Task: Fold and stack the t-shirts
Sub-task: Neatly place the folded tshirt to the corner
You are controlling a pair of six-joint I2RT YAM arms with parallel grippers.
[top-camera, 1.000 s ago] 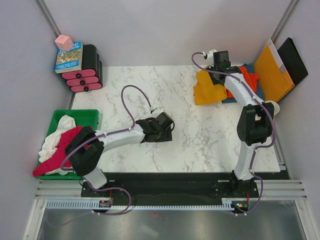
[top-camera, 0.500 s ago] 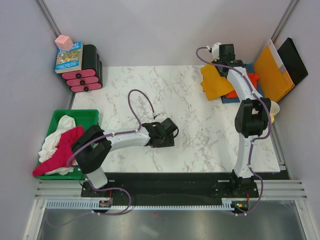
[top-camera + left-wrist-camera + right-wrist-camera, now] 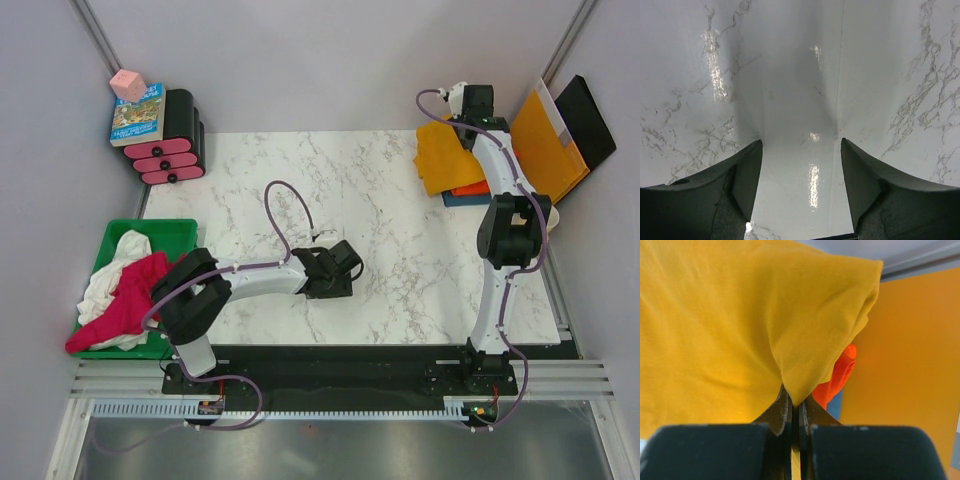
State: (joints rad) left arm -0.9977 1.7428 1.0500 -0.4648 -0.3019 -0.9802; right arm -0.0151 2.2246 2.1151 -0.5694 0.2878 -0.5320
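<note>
The right gripper (image 3: 795,401) is clenching a fold of the mustard-yellow t-shirt (image 3: 441,160) at the far right corner, partly covering the red-orange t-shirt (image 3: 839,374) beside the orange-yellow folder (image 3: 547,140). The left gripper (image 3: 801,150) is hovering released over the bare marble table (image 3: 400,250).

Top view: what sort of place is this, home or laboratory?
Probably a laboratory test cell, not a home: a left arm and a right arm are bolted at the edge of a marble-patterned table, plain grey walls close it in, and a green bin holds shirts.
</note>
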